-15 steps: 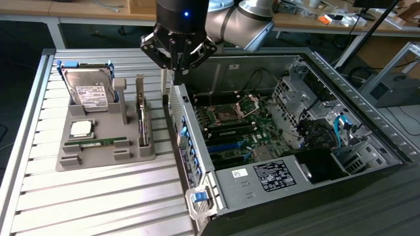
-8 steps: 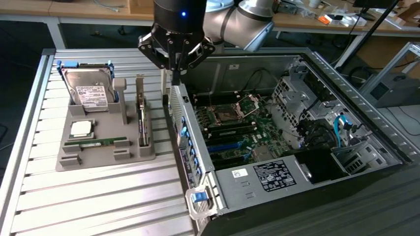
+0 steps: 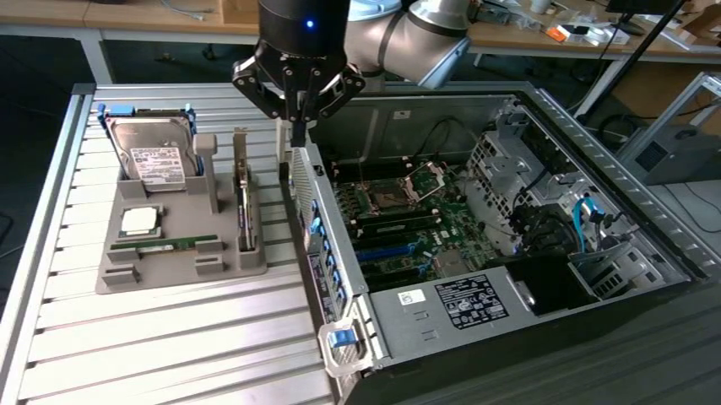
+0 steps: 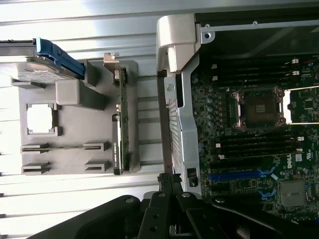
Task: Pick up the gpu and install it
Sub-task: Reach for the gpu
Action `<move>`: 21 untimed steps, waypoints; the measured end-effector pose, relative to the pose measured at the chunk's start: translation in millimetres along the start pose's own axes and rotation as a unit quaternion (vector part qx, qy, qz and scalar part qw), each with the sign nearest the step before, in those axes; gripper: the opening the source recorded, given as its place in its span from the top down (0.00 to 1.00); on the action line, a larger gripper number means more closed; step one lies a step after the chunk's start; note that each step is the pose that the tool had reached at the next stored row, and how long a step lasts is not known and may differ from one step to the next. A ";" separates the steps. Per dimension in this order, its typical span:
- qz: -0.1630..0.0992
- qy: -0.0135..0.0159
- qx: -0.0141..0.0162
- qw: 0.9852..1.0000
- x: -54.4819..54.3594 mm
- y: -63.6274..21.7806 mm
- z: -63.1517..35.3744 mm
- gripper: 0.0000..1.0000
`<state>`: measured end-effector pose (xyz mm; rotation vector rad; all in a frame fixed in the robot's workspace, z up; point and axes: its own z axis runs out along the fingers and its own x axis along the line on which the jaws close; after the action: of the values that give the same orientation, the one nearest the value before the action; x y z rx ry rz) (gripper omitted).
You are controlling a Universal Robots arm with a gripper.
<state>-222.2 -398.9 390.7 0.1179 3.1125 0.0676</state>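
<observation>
The gpu [image 3: 242, 202] stands on its long edge in a slot of the grey holder [image 3: 124, 274], a dark board with a silver bracket at its far end. It is also seen edge-on in the wrist view as the gpu [image 4: 118, 134]. My gripper [image 3: 296, 128] hangs shut with nothing between its fingers, above the rear wall of the open computer case [image 3: 338, 253], to the exterior view's right of the gpu and apart from it. In the wrist view the gripper [image 4: 167, 180] sits over the case's metal edge.
The holder also carries a hard drive [image 3: 152, 156], a processor chip [image 3: 140, 221] and a green memory stick [image 3: 169, 245]. Inside the case lies the motherboard [image 3: 417, 219] with a blue expansion slot [image 4: 239, 175]. Drive cages and cables [image 3: 586, 219] fill the case's far side.
</observation>
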 end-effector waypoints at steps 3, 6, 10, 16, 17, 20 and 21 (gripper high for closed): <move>0.000 0.000 0.000 1.000 1.2 -0.1 0.0 0.90; 0.000 0.000 0.000 1.000 2.2 -0.2 0.0 0.90; 0.000 0.000 0.000 1.000 3.6 -0.3 0.0 0.90; 0.000 0.000 0.000 1.000 5.8 -0.4 0.0 0.90; 0.000 0.000 0.000 1.000 6.2 -0.5 0.0 0.90; 0.000 0.000 0.000 1.000 7.7 -0.6 0.0 0.90; 0.000 0.000 0.000 1.000 8.2 -0.6 0.0 0.90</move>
<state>-230.4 -398.9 390.4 0.1180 3.1124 0.0677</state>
